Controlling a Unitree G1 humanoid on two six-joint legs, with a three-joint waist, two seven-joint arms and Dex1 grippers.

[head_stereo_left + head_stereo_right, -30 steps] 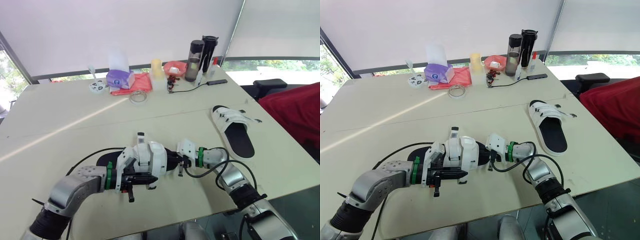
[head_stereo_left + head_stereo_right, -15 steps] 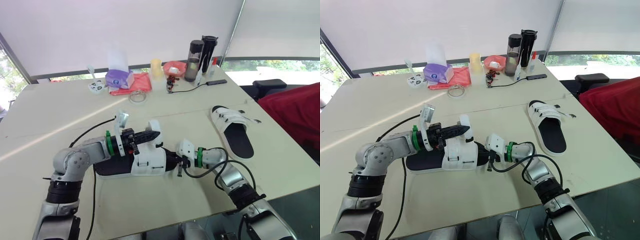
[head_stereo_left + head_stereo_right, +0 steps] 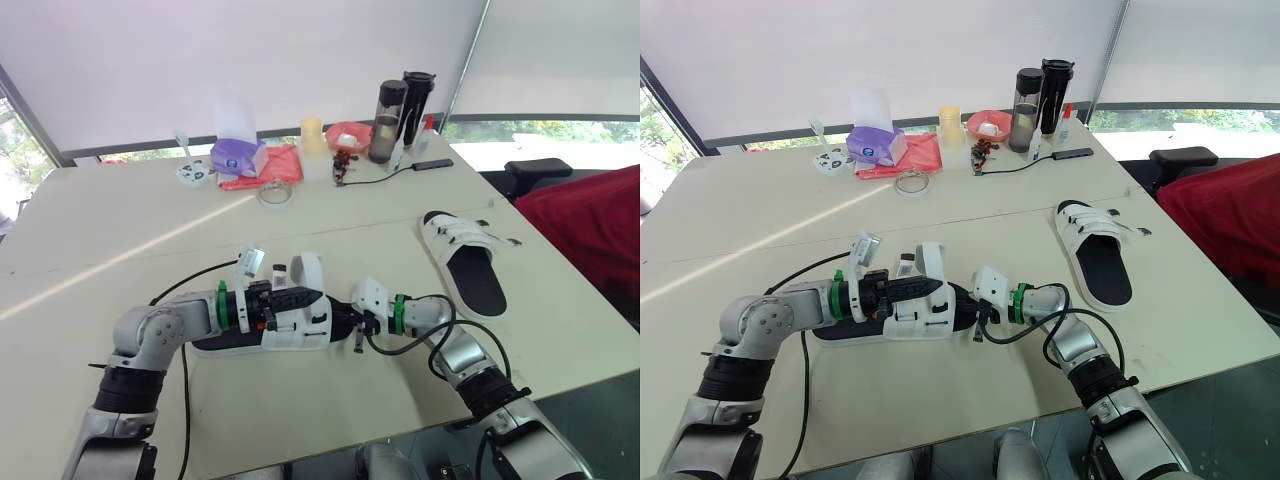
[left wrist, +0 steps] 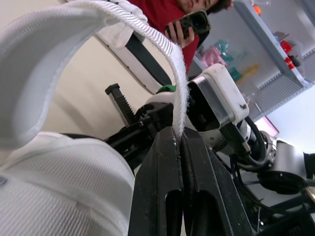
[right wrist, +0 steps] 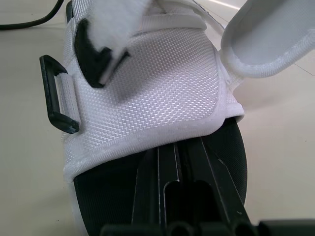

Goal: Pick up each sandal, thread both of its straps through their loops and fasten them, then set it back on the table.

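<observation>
Near sandal [image 3: 923,316]: laid on the tabletop [image 3: 940,400], back from its front edge, between both claws. Left claw [image 4: 181,135]: pinched on the raised strap [image 4: 74,19], as shown in the left wrist view, where a person's hand [image 4: 184,35] is seen behind. Right claw [image 5: 179,146]: pressed together, tips tucked under the upper, a black loop [image 5: 55,93] seen alongside. Second sandal [image 3: 1102,268]: set by the right edge, well apart, with bare tabletop between.

We are noting a purple tissue box [image 3: 240,157] sitting beside a red cloth [image 3: 272,168], a tape roll [image 3: 276,194] lying near, and a grey bottle [image 3: 388,122] standing by a red bowl [image 3: 350,135] (contents indiscernible). A person [image 4: 167,12] is holding a phone [image 4: 193,23].
</observation>
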